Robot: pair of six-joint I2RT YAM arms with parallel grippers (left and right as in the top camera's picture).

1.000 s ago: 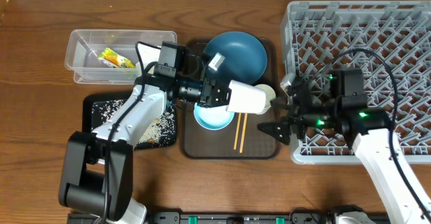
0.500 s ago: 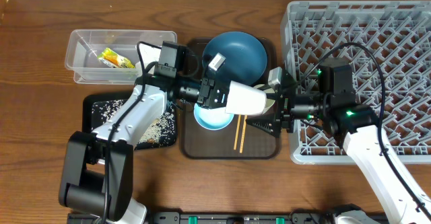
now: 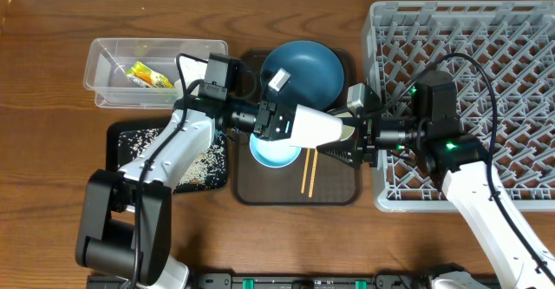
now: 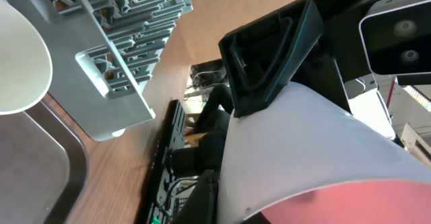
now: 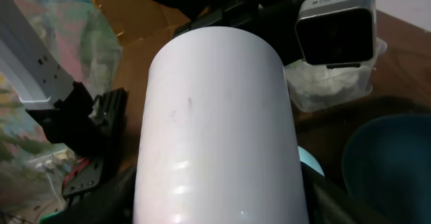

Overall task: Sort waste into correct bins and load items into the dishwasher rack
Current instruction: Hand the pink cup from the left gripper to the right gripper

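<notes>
A pale cup (image 3: 316,126), pink inside (image 4: 377,200), hangs on its side over the brown serving tray (image 3: 251,189). My left gripper (image 3: 290,124) is shut on its rim end. My right gripper (image 3: 347,141) straddles the closed end, a finger on each side and close against the wall (image 5: 215,130); whether they press it I cannot tell. One right finger (image 4: 269,56) lies on the cup in the left wrist view. Below the cup sit the light-blue bowl (image 3: 273,154) and wooden chopsticks (image 3: 309,172), with the dark-blue plate (image 3: 303,70) behind. The grey dishwasher rack (image 3: 486,46) stands to the right.
At the back left, the clear tub (image 3: 113,72) holds a yellow-green wrapper (image 3: 149,77). The black tray (image 3: 121,141) in front of it carries rice scraps (image 3: 204,167). My left forearm crosses above that tray. The rack's corner (image 4: 108,62) is close to the handover spot.
My right gripper has moved left from the rack's edge to the cup, and its jaws have narrowed around the closed end. The left arm has held the cup nearly still.
</notes>
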